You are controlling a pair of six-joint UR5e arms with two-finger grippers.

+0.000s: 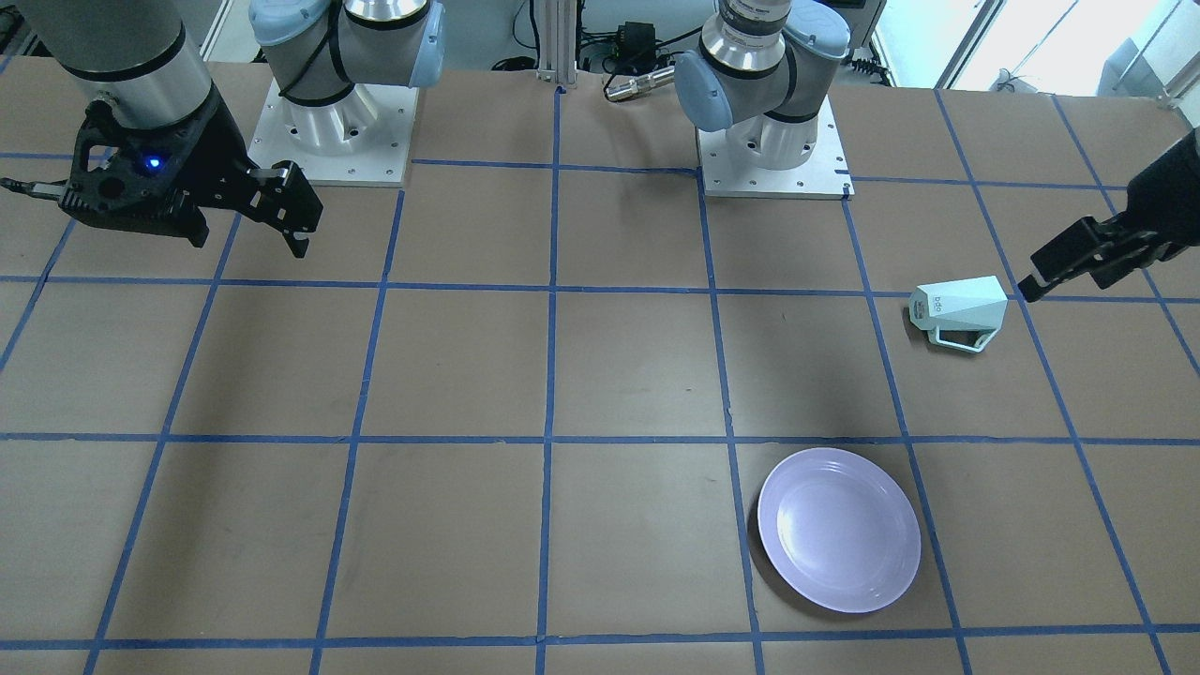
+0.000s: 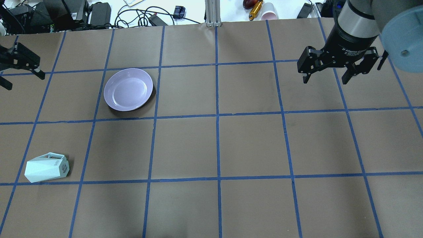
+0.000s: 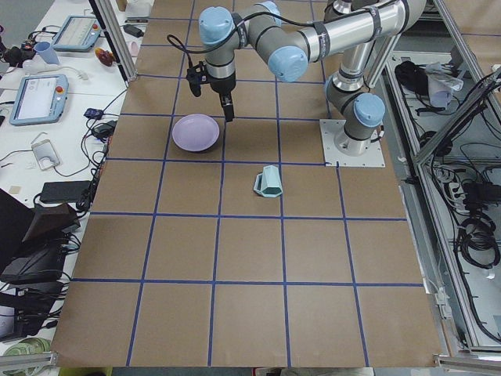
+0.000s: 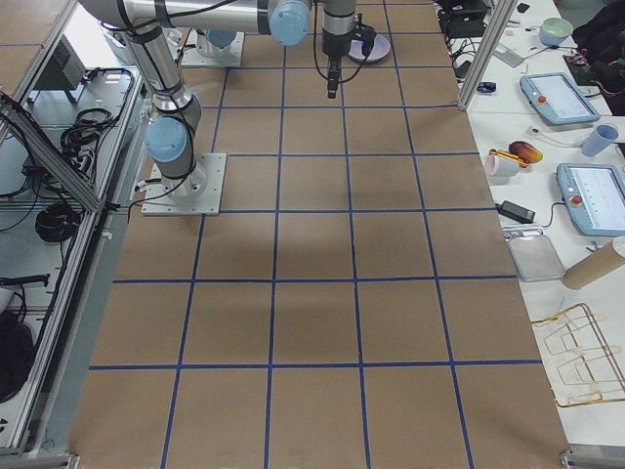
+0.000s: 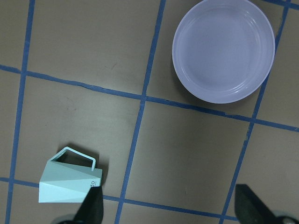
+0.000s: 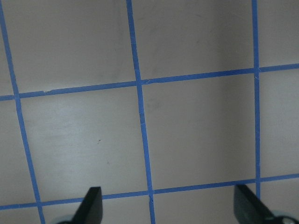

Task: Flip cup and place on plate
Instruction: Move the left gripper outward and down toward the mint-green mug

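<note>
The pale mint cup lies on its side on the brown table, its printed base pointing toward the table's middle; it also shows in the front view and the left wrist view. The lavender plate sits bare and apart from it, farther from the robot. My left gripper is open and empty, raised above the table near the cup. My right gripper is open and empty, high over bare table on the other side.
Blue tape lines divide the table into squares. The two arm bases stand at the robot's edge. Cables, power bricks and a pink paper cup lie beyond the far edge.
</note>
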